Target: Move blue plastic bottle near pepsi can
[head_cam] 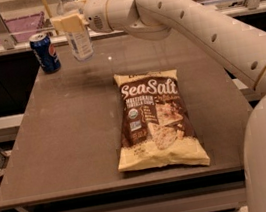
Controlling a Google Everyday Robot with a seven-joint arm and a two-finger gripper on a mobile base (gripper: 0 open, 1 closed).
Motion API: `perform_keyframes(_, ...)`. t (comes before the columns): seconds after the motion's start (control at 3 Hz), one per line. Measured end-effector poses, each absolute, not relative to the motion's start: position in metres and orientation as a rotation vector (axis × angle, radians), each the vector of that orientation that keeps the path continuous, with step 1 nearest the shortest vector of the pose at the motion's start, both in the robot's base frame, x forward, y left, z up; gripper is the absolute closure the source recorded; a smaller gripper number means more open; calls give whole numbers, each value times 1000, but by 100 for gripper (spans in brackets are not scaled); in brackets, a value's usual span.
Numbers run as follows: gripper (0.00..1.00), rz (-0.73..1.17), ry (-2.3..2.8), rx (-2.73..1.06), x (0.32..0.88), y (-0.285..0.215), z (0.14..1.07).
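Note:
The blue plastic bottle [77, 36], clear with a white cap and a pale label, is upright at the table's far left, held slightly above the surface. My gripper [71, 23] is shut on the bottle's upper body; its cream fingers [69, 23] clasp it from the right. The pepsi can [45, 52], dark blue with the round logo, stands on the far left corner of the table, a short way left of the bottle and apart from it. My white arm reaches in from the right.
A Sea Salt chip bag [154, 119] lies flat in the middle of the brown table [67, 139]. A counter rail with metal posts [2, 33] runs behind the table. The table's left edge is close to the can.

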State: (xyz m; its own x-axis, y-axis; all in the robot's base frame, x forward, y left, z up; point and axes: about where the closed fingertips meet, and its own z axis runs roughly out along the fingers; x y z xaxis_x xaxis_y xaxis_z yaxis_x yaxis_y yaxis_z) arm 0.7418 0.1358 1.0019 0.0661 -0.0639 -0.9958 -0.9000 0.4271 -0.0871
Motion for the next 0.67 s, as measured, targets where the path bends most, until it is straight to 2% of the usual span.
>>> perform_keyframes(0.67, 100, 845, 1437, -928, 762, 147, 967)
